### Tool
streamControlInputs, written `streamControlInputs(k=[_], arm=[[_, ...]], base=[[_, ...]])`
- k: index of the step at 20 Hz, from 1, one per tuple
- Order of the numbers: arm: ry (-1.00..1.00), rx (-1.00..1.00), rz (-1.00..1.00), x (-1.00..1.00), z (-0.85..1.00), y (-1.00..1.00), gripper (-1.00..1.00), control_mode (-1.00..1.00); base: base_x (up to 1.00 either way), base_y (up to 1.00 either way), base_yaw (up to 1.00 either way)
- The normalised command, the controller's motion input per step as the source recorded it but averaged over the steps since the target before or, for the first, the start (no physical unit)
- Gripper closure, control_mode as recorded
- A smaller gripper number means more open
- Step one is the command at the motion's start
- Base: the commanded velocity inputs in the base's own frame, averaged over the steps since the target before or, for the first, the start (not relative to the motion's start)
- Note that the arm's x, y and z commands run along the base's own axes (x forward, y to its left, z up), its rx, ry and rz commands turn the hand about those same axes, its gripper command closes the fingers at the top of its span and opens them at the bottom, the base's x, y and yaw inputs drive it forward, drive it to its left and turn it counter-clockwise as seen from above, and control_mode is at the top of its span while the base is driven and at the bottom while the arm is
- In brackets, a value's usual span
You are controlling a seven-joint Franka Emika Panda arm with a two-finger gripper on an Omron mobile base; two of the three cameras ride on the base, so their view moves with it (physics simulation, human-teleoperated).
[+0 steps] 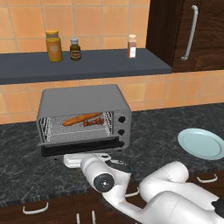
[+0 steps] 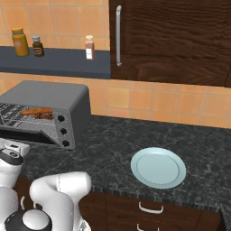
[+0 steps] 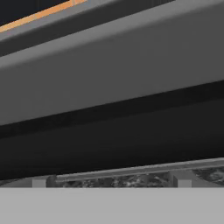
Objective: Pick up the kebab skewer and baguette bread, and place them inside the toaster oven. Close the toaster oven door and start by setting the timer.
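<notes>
**Operator:** While the pincer [image 1: 72, 160] is hovering low at the front edge of the toaster oven door [image 1: 81, 147], how far is the task progressing?

**Technician:** Loading is reading as complete. Both the baguette bread [image 1: 81, 118] and the kebab skewer [image 1: 93, 122] are lying on the wire rack inside the toaster oven [image 1: 83, 118], beyond and above the pincer. The baguette is sitting farther back; the skewer is lying just in front of it, toward its right end.

**Operator:** What is remaining?

**Technician:** The door is hanging open, folded down directly ahead of the pincer, so closing is pending. Timer setting on the knobs [image 1: 121, 126], up and to the right of the pincer, is following that.

**Operator:** Pincer condition?

**Technician:** Released, jaws spread wide, carrying nothing. A blue plate [image 1: 202, 143] is resting bare on the table [image 1: 157, 131], well off to the right.
</notes>
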Motion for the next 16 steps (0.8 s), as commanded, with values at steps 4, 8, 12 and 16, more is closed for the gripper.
streamControlInputs(k=[4,8,12,16], arm=[[0.00,0.00,0.00,0.41,0.34,-0.03,-1.00,-1.00],[0.00,0.00,0.00,0.25,0.14,-0.01,-1.00,-1.00],[0.00,0.00,0.00,0.40,0.07,-0.03,-1.00,-1.00],[0.00,0.00,0.00,0.47,0.04,-0.06,-1.00,-1.00]], base=[[0.00,0.00,0.00],[0.00,0.00,0.00],[0.00,0.00,0.00],[0.00,0.00,0.00]])
